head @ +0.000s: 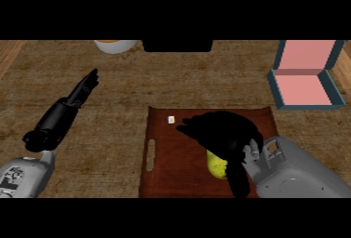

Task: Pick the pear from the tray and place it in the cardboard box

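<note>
Right hand (219, 132) covers pear (217, 166) on tray (159, 181), palm down for a top grasp; can't tell if it's closed. Box (305, 88) sits ahead-right of it. Left hand (81, 93) flat, parked aside.

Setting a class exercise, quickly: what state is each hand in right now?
Left hand: open, holding nothing.
Right hand: over the pear on the tray; open or shut cannot be told.
</note>
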Robot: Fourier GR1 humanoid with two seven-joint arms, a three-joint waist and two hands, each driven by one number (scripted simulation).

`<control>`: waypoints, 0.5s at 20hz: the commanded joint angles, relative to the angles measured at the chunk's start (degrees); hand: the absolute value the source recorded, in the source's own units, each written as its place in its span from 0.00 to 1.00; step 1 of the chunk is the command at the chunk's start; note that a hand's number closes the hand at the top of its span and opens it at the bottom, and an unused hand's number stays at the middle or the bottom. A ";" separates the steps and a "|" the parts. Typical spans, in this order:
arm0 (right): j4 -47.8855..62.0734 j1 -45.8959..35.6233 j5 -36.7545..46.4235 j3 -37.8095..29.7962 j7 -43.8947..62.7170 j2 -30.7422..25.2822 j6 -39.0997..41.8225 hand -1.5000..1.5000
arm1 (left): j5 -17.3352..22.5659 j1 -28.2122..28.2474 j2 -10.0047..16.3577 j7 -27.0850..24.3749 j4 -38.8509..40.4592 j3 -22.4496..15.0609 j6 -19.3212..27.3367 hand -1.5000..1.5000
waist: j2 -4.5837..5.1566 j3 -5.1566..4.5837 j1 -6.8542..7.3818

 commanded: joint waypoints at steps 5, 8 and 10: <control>0.16 2.42 10.04 0.10 1.66 4.05 2.42 0.00 | -1.39 -1.32 -1.60 0.17 1.26 2.99 -1.86 0.50 | 0.06 0.03 0.10; 3.08 3.54 14.79 2.14 0.86 7.40 0.98 0.00 | -2.85 3.63 -2.70 -1.51 -1.74 1.85 -1.90 0.50 | 0.07 0.03 0.41; 5.84 2.92 17.18 3.02 -2.47 7.93 1.89 0.00 | -3.36 -0.28 -4.36 -0.04 0.37 1.84 -2.08 0.50 | 0.16 0.03 0.26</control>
